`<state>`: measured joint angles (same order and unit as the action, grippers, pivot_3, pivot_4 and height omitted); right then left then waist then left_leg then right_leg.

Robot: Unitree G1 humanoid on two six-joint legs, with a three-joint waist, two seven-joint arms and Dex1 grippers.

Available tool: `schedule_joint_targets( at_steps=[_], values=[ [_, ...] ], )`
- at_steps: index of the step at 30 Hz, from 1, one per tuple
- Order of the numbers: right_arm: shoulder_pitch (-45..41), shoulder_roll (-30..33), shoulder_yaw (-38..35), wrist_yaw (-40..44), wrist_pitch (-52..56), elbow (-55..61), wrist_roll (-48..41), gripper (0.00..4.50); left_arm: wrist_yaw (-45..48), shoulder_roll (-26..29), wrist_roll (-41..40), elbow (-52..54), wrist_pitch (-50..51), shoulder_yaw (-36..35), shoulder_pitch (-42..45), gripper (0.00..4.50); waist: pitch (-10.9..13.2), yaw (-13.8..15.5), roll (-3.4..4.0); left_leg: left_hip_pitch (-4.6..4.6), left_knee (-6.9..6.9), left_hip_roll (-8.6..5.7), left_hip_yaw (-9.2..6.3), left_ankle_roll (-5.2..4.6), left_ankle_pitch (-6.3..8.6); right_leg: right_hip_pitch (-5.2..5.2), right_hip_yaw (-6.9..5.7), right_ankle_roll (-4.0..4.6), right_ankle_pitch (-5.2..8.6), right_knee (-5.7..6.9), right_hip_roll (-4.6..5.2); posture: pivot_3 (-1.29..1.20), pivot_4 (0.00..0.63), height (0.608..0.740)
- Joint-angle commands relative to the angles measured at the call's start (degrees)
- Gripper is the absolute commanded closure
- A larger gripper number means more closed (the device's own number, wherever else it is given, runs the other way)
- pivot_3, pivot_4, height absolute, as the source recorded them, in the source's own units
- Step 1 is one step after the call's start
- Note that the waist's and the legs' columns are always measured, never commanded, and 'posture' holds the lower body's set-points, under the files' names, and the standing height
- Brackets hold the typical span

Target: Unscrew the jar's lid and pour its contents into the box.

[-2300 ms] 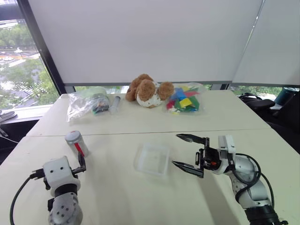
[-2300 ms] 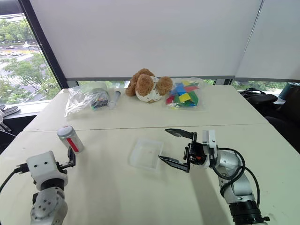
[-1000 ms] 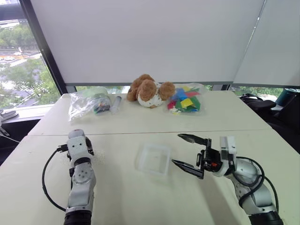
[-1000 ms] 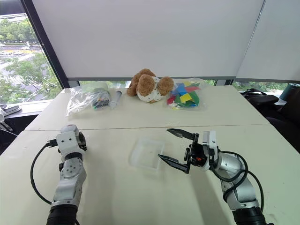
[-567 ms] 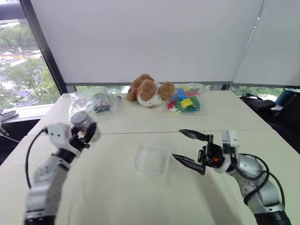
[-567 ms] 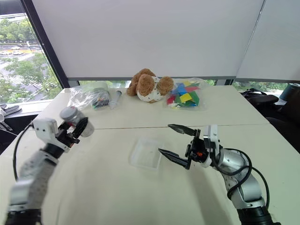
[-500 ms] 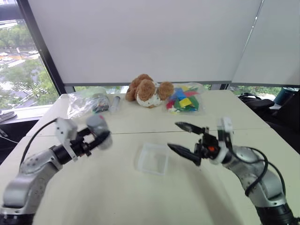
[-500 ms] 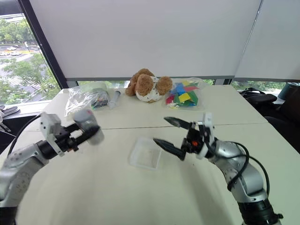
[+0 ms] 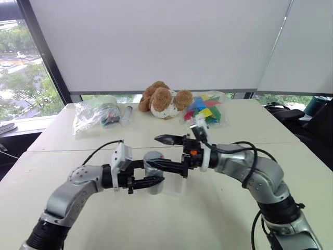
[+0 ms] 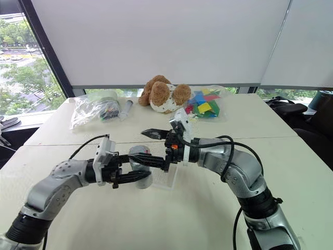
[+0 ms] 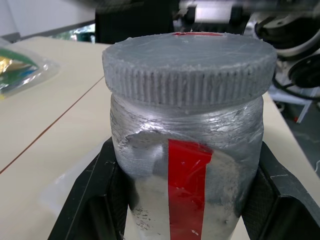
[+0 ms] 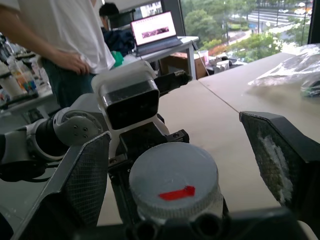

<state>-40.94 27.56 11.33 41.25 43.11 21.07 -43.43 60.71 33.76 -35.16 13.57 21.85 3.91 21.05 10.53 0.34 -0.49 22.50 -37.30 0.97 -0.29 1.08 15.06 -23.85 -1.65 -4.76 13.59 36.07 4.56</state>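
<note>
The jar [image 9: 152,177] is held up off the worktop [image 9: 156,224] in the left hand [image 9: 151,178], whose black fingers clamp the clear body below the cap — the left wrist view shows them pressed against both sides, the red label strip facing the camera. The jar is roughly upright with its grey lid [image 12: 174,186] on top, and it hovers over the box [image 9: 174,185], which sits on the worktop beneath the two hands. That placing looks deliberate: the body is pinned so the cap can be twisted, and anything that spills should land in the box.

The right hand [image 12: 185,160] stands wide, its fingers flanking the lid on either side without touching it — lined up to close on it, by my reading. The lid is still on; the contents cannot be made out.

Against a second ago: the jar was then low near the left edge of the worktop, the right hand waited beside the box, well apart. Both have since swung inward and upward to meet in the middle. A teddy bear [image 9: 161,100] and bags at the far edge are unmoved.
</note>
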Motion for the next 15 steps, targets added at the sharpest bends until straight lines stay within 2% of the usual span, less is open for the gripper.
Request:
schedule_joint_targets(
  at_steps=[1,10,13,15],
  values=[
    [-1.3,-0.5,0.7,1.8,-0.2,0.6,1.4,0.0,0.0,-0.7,1.0,1.9,-1.4,0.1,0.5,2.3,0.0,0.0,0.0,-0.01,0.0,0.0,-0.01,0.0,0.0,0.0,0.0,0.0,0.0,0.01,-0.01,0.0,0.15,0.74],
    [-2.0,-1.8,0.7,3.4,-0.3,0.0,3.6,0.0,0.1,-2.1,2.2,2.4,-1.5,-0.2,0.1,2.3,0.0,-0.1,0.0,0.0,-0.01,0.0,0.0,0.0,0.0,0.0,0.01,-0.01,0.0,0.0,-0.01,0.0,0.15,0.74],
    [-2.1,-1.9,0.2,4.3,-0.6,-0.7,4.0,0.89,0.0,-2.3,2.3,2.6,-1.5,-0.2,0.2,2.3,0.0,-0.1,0.0,0.0,-0.01,0.0,0.0,0.0,0.0,0.0,0.01,-0.01,0.0,0.01,-0.01,0.0,0.15,0.74],
    [-1.7,-1.7,0.1,5.2,-0.9,-1.1,4.4,1.86,0.0,-2.4,2.4,2.6,-1.6,-0.2,0.5,2.3,0.0,-0.1,0.0,0.0,-0.01,0.0,-0.01,0.0,0.0,0.0,0.0,-0.01,0.01,0.0,-0.01,0.0,0.15,0.74]
  ],
)
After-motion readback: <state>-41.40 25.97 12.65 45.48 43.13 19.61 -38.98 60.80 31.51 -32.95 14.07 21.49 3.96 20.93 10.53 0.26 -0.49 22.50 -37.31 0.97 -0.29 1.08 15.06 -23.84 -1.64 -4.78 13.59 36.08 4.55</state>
